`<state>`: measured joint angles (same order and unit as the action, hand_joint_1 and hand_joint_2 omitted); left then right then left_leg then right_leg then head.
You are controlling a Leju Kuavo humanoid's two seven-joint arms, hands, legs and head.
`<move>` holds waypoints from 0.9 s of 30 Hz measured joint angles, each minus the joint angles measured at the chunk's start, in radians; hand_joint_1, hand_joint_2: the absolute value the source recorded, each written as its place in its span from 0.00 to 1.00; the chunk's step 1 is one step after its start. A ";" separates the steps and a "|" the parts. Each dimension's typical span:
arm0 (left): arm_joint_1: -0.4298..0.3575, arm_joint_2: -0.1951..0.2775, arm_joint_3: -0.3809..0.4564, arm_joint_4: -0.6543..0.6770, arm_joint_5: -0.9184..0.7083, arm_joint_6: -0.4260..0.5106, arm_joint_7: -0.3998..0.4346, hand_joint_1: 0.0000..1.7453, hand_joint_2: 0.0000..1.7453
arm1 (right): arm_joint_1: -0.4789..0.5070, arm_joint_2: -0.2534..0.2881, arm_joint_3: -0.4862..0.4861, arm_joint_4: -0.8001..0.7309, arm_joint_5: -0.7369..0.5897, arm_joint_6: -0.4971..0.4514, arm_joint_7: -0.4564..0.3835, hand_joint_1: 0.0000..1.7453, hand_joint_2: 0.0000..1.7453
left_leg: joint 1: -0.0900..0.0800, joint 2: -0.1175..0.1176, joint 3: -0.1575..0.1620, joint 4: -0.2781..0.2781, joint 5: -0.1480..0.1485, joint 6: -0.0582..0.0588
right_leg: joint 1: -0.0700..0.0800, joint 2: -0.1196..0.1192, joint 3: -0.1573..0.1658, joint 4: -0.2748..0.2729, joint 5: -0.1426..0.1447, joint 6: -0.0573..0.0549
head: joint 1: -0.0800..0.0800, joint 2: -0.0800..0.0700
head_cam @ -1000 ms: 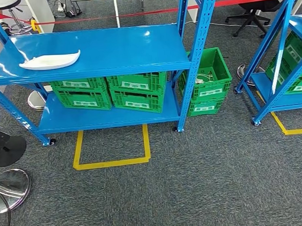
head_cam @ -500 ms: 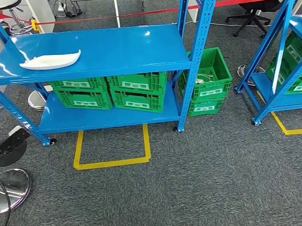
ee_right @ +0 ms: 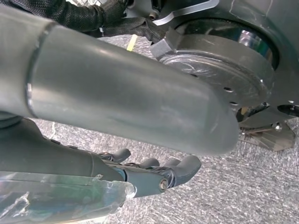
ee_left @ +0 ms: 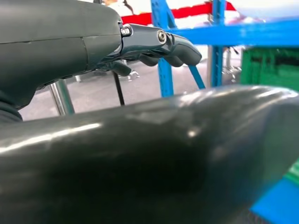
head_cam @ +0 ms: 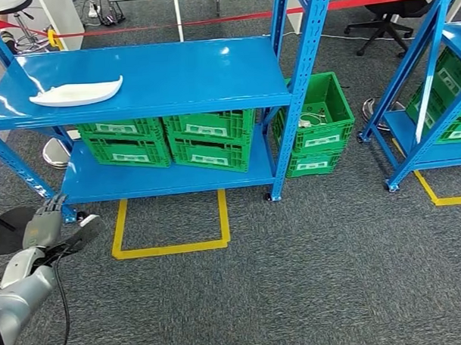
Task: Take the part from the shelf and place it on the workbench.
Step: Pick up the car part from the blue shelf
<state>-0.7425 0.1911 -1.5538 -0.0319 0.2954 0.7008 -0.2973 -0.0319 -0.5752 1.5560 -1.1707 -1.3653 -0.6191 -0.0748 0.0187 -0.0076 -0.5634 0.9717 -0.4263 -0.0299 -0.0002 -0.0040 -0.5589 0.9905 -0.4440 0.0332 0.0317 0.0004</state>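
The part [head_cam: 77,92], a long white curved moulding, is seen lying flat on the top deck of the blue shelf [head_cam: 173,72], toward its far-left end and close to the front edge. The left hand [head_cam: 53,226] is seen low at the near left, in front of the shelf's left leg and well below and apart from the part; its fingers [ee_left: 166,46] are extended and spread, and nothing is held in them. The right hand [ee_right: 155,175] is found hanging over grey carpet, its fingers likewise extended with nothing grasped. Several risks are judged. The part is thin, smooth and tapered, so a grip at one end could let it tip or slip; a hold near its middle is advised. Because it lies close to the deck edge, a clumsy approach could push it off onto the floor. The shelf's left upright could be struck as the left arm is raised. A loose black cable [head_cam: 61,299] is noted beside the left forearm and could snag. The workbench cannot be located in these views. Counts are recorded as follows: one part; four green crates [head_cam: 207,139] stacked on the lower deck; two further crates [head_cam: 315,124] stacked on the floor to the right; a second blue rack [head_cam: 437,97] at the far right, holding at least one crate; two yellow floor markings [head_cam: 171,246].
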 joint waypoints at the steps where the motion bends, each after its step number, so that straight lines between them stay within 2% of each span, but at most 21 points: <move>1: 0.006 -0.003 0.000 0.000 -0.004 0.000 0.003 0.00 0.00 | 0.000 0.000 0.000 0.000 0.000 0.000 0.000 0.00 0.00 | 0.000 0.000 0.000 0.000 0.000 0.000 | 0.000 0.000 0.000 0.000 0.000 0.000 | 0.000 0.000; 6: 0.017 -0.009 -0.001 0.001 -0.070 -0.007 0.002 0.00 0.00 | 0.000 0.001 0.000 0.000 0.009 0.010 0.003 0.00 0.00 | 0.000 0.000 -0.001 0.000 0.000 0.000 | 0.000 0.000 0.001 0.001 0.000 0.000 | 0.000 0.000; 7: 0.022 0.011 0.002 -0.011 -0.120 -0.028 0.009 0.00 0.00 | -0.001 0.001 0.000 0.000 0.015 0.019 0.005 0.00 0.00 | 0.000 0.000 -0.002 -0.001 0.000 0.000 | 0.000 0.000 0.002 0.001 0.000 0.000 | 0.001 0.000; 8: 0.034 0.057 0.011 -0.049 -0.194 -0.071 0.033 0.00 0.00 | -0.003 0.001 0.000 0.001 0.021 0.032 0.006 0.00 0.00 | 0.000 0.003 -0.001 -0.001 -0.002 -0.002 | 0.001 0.003 0.002 0.002 -0.001 -0.001 | 0.003 0.000; 10: 0.095 0.203 0.070 -0.248 -0.420 -0.231 0.177 0.00 0.00 | -0.004 0.001 0.000 0.005 0.036 0.064 0.009 0.00 0.00 | 0.000 0.018 0.009 -0.002 -0.007 -0.007 | 0.000 0.019 0.002 0.002 -0.001 -0.003 | 0.003 0.000; 11: 0.148 0.276 0.135 -0.410 -0.534 -0.327 0.277 0.00 0.00 | 0.000 0.002 0.001 0.010 0.043 0.082 0.012 0.00 0.00 | -0.003 0.024 0.013 -0.003 -0.009 -0.006 | -0.003 0.026 0.001 0.002 -0.002 -0.002 | -0.001 0.000; 12: 0.209 0.328 0.228 -0.591 -0.618 -0.417 0.362 0.00 0.00 | 0.006 0.002 0.002 0.017 0.051 0.099 0.013 0.00 0.00 | -0.006 0.023 0.016 -0.004 -0.008 -0.003 | -0.007 0.024 -0.002 0.003 -0.006 0.000 | -0.007 0.000; 13: 0.277 0.359 0.339 -0.760 -0.653 -0.494 0.404 0.00 0.00 | 0.009 0.003 0.005 0.025 0.058 0.116 0.015 0.00 0.00 | -0.010 0.015 0.015 -0.005 -0.007 0.000 | -0.010 0.015 -0.004 0.003 -0.010 0.002 | -0.009 0.000; 14: 0.346 0.375 0.455 -0.918 -0.650 -0.561 0.388 0.00 0.00 | 0.006 0.004 0.007 0.033 0.065 0.132 0.016 0.00 0.00 | -0.011 0.006 0.012 -0.005 -0.006 0.002 | -0.012 0.005 -0.005 0.004 -0.013 0.002 | -0.009 0.000; 16: 0.466 0.384 0.660 -1.147 -0.569 -0.658 0.206 0.00 0.00 | -0.012 0.006 0.008 0.048 0.078 0.152 0.011 0.00 0.00 | -0.009 -0.001 0.008 -0.005 -0.007 0.001 | -0.010 -0.002 -0.002 0.004 -0.013 -0.001 | -0.003 0.000; 18: 0.550 0.390 0.821 -1.311 -0.472 -0.721 -0.001 0.00 0.00 | -0.018 0.008 0.006 0.062 0.088 0.161 0.004 0.00 0.00 | -0.010 0.003 0.007 -0.004 -0.008 0.001 | -0.010 0.003 0.001 0.004 -0.009 0.001 | -0.003 0.000; 20: 0.613 0.387 0.949 -1.437 -0.391 -0.761 -0.116 0.00 0.00 | -0.011 0.008 0.008 0.076 0.095 0.170 0.000 0.00 0.00 | -0.010 0.004 0.007 -0.004 -0.007 0.002 | -0.011 0.004 0.003 0.003 -0.008 0.003 | -0.003 0.000; 24: 0.703 0.370 1.101 -1.590 -0.324 -0.788 -0.175 0.00 0.00 | -0.009 0.008 0.011 0.093 0.100 0.176 -0.006 0.00 0.00 | -0.008 0.004 0.007 -0.004 -0.007 0.002 | -0.009 0.004 0.003 0.001 -0.008 0.003 | -0.003 0.000; 27: 0.745 0.355 1.175 -1.654 -0.336 -0.742 -0.180 0.00 0.00 | -0.009 0.008 0.011 0.100 0.099 0.174 -0.012 0.00 0.00 | -0.008 0.004 0.007 -0.004 -0.007 0.002 | -0.009 0.003 0.003 0.001 -0.008 0.004 | -0.003 0.000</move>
<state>0.0020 0.5465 -0.3791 -1.6864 -0.0406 -0.0417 -0.4775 -0.0409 -0.5667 1.5671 -1.0707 -1.2666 -0.4450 -0.0871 0.0108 -0.0039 -0.5566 0.9674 -0.4332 -0.0275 -0.0088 -0.0010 -0.5559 0.9916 -0.4521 0.0369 0.0285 0.0004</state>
